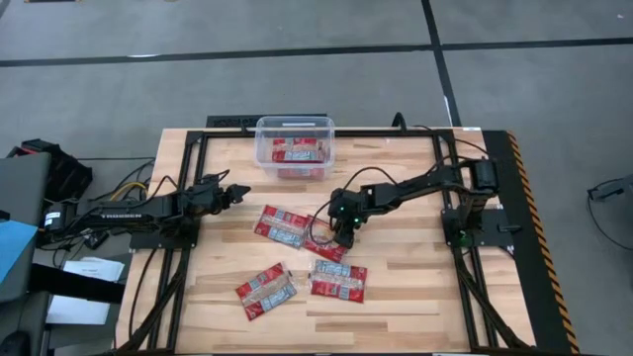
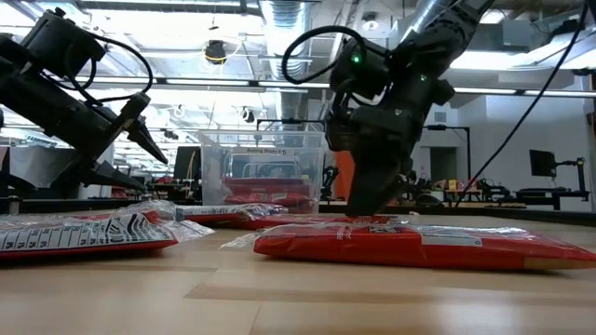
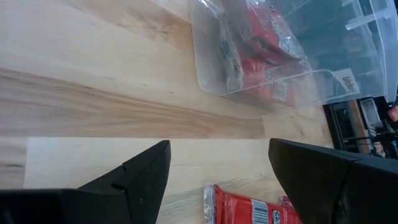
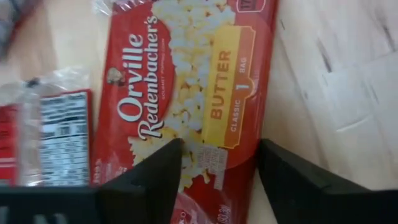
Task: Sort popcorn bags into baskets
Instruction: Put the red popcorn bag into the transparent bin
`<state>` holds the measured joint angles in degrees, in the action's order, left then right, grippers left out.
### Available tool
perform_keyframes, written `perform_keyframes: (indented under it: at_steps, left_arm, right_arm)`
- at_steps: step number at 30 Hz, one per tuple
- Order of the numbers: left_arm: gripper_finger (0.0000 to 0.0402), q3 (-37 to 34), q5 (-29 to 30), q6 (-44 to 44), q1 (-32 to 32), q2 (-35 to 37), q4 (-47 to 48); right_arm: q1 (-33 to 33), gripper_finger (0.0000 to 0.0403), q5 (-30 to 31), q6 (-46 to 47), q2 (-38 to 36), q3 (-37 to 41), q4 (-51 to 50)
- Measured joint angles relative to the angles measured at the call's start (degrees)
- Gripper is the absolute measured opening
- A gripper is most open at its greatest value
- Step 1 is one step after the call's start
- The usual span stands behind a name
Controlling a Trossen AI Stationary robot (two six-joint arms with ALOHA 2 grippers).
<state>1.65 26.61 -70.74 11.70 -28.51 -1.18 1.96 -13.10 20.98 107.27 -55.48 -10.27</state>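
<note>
**Right gripper down over a popcorn bag in the middle of the table**

The right gripper (image 1: 342, 233) is low over the centre of the wooden table (image 1: 415, 287). Its 2 fingers are apart, and a red popcorn bag (image 4: 199, 81) lies under and between them; in the right wrist view the left fingertip is over the bag's face and the right one at its right edge. The fingers are not pressed together on it. If they touch the bag, I cannot tell.

On the table 4 bags are visible in the high view. 1 bag (image 1: 282, 225) lies just left of the right gripper. The bag under the gripper (image 1: 322, 247) is partly hidden by it. Another bag (image 1: 338, 280) lies nearer the front edge, touching or almost touching that one. The last bag (image 1: 265, 291) lies tilted, to the left of it.

The clear basket (image 1: 295, 127) stands at the far edge of the table, in the middle. Red bags (image 1: 297, 151) are already inside it.

The left gripper (image 1: 234, 191) hangs above the table on the left side, between the basket and the loose bags. Its fingers (image 3: 134, 180) are wide apart and hold nothing.
</note>
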Motion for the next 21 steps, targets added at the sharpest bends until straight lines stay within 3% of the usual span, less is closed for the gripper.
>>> perform_keyframes:
  at_steps: [4, 10, 16, 21]
  left_arm:
    - [0.0261, 0.0, 0.0, 0.0, 0.0, 0.0, 0.0]
    - [0.0261, 0.0, 0.0, 0.0, 0.0, 0.0, 0.0]
    - [0.0261, 0.0, 0.3, 0.0, 0.0, 0.0, 0.0]
    - [0.0261, 0.0, 1.2, 0.0, 0.0, 0.0, 0.0]
  right_arm:
    - [-1.5, 0.0149, 4.8, -2.4, 0.3, -1.0, -2.8]
    - [-0.8, 0.0019, 4.4, -2.2, 0.3, -1.0, -4.4]
    - [1.1, 0.0005, 3.2, -1.9, -1.5, -2.5, -7.7]
    - [3.8, 0.0004, 0.4, -4.2, -7.5, -3.9, -12.0]
